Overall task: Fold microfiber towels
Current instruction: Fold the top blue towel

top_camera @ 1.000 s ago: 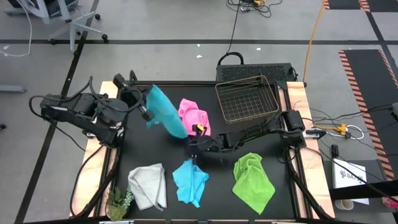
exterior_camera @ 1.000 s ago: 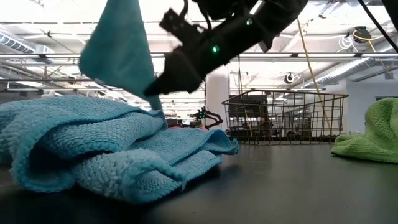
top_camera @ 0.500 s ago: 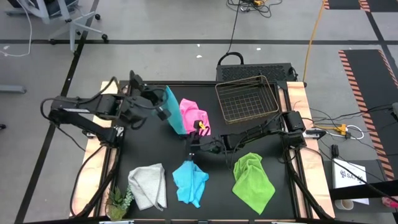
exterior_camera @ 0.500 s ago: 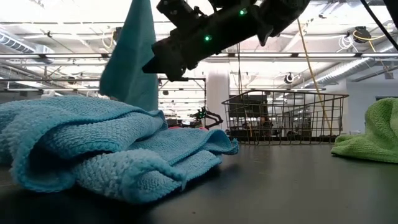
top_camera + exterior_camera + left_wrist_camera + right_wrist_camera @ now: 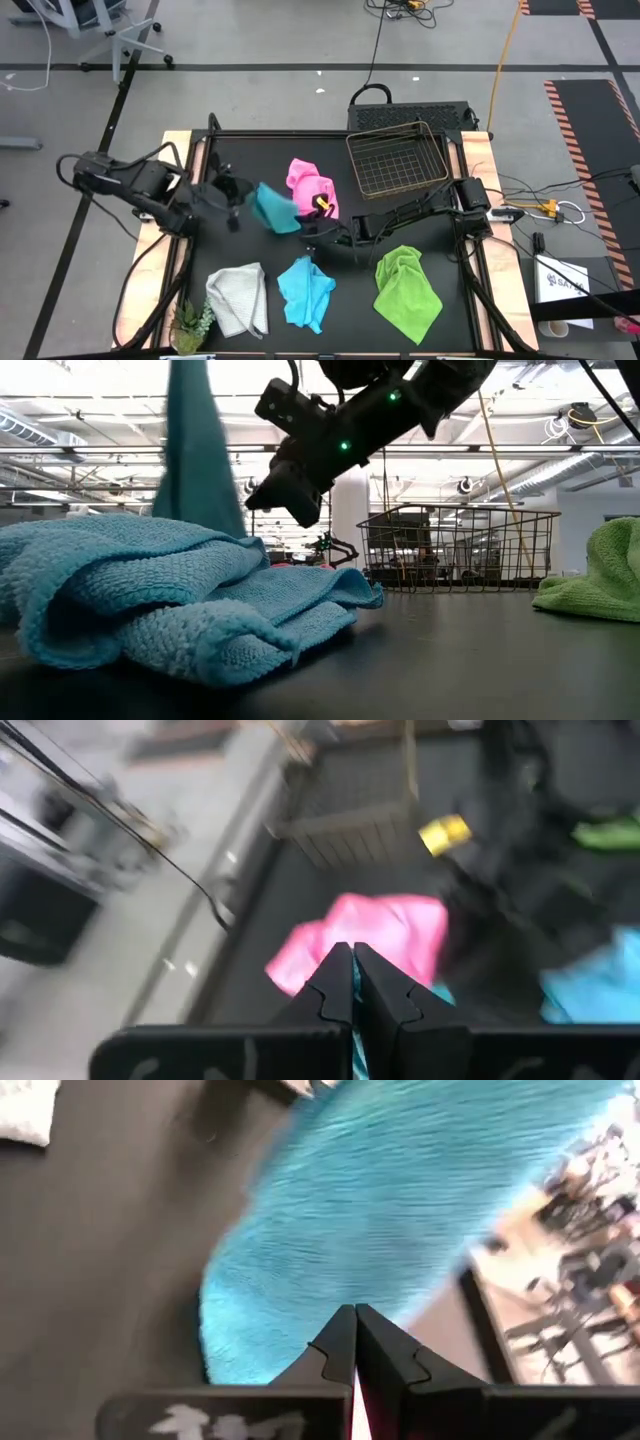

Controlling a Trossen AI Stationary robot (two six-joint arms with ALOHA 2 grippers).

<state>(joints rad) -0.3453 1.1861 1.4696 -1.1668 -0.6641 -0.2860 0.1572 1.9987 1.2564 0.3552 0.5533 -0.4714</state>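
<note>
A teal-blue microfiber towel (image 5: 272, 208) hangs in the air over the table's middle, between my two grippers. My left gripper (image 5: 243, 193) is shut on its left end, and my right gripper (image 5: 303, 230) is shut and empty near its right end. In the low view the towel (image 5: 198, 455) hangs upright beside my right gripper (image 5: 265, 490). Lying crumpled on the table are a pink towel (image 5: 312, 187), a white-grey towel (image 5: 238, 298), a light blue towel (image 5: 305, 292) and a lime green towel (image 5: 407, 290). My left gripper pinches an edge of the teal-blue towel between its two fingers; a thin strip of cloth (image 5: 352, 1025) shows between them. The fingers slant down from the table's left. The towel is lifted clear of the table. My right gripper is shut and empty beside the towel's other end (image 5: 335, 1295), which spreads out just past its fingertips. The fingers come nearly level from the table's right. The cloth hangs clear of the table.
A wire basket (image 5: 397, 158) stands at the far right of the black table. A small green plant (image 5: 190, 322) sits at the near left corner. Bare table shows between the left arm and the white-grey towel.
My left gripper first swung toward the pink towel, then sank toward the table's near edge and tipped downward, keeping hold of the towel. The towel's raised left end came down with it, so the cloth now hangs lower and more bunched. My right gripper stayed in place and rolled.
</note>
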